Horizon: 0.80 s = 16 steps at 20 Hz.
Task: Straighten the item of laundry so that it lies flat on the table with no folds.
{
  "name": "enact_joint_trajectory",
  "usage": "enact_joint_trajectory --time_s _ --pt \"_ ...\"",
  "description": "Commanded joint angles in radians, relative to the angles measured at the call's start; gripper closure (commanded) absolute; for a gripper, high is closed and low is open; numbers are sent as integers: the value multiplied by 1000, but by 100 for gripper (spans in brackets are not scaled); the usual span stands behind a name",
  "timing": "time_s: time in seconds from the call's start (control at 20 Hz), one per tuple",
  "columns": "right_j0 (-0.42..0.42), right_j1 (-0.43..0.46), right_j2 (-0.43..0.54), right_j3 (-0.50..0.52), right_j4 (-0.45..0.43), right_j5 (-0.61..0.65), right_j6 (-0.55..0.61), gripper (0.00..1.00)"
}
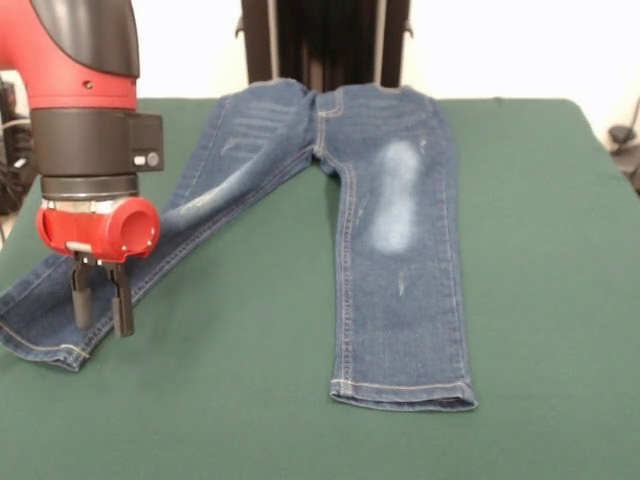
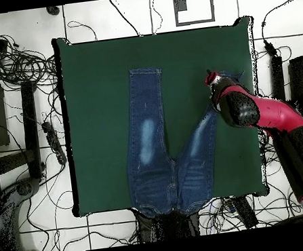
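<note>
Hand: we see the hand [image 1: 101, 297] over the splayed leg's cuff at the left of the front view, its two fingers [image 1: 80, 297] fully open. It holds nothing, as far as we can tell; whether the tips touch the denim we cannot tell.

Jeans: the jeans [image 1: 395, 230] lie on the desk [image 1: 540, 300] with the waistband at its far edge. One leg runs straight toward the camera and looks flat. The other leg [image 1: 215, 195] angles out wide to the left, its cuff [image 1: 45, 335] close to the desk's left edge.

Risk, cuff: we judge that a drag outward from here could pull the cuff off the desk's edge, since little green shows beyond it.

Risk, crotch: swinging the splayed leg inward may bunch the cloth where the legs meet, making a new fold.

Risk, grip: a shallow pinch on thick denim may slip, or the felt-like cover may drag the cloth and wrinkle it.

Surface: dark green cloth cover, bare apart from the jeans, much bigger than they are.

Room: the overhead view shows a pale tiled floor [image 2: 86, 19] with cables [image 2: 17, 62] strewn at the left and dark stands at both sides.
</note>
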<state>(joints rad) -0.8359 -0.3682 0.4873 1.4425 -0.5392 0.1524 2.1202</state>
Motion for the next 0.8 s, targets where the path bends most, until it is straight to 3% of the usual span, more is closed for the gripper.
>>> enact_joint_trajectory --time_s 0.05,0.8 --pt "25 93 -30 0 -41 -11 8 0" --pt "-27 226 22 -92 -83 -18 -50 0"
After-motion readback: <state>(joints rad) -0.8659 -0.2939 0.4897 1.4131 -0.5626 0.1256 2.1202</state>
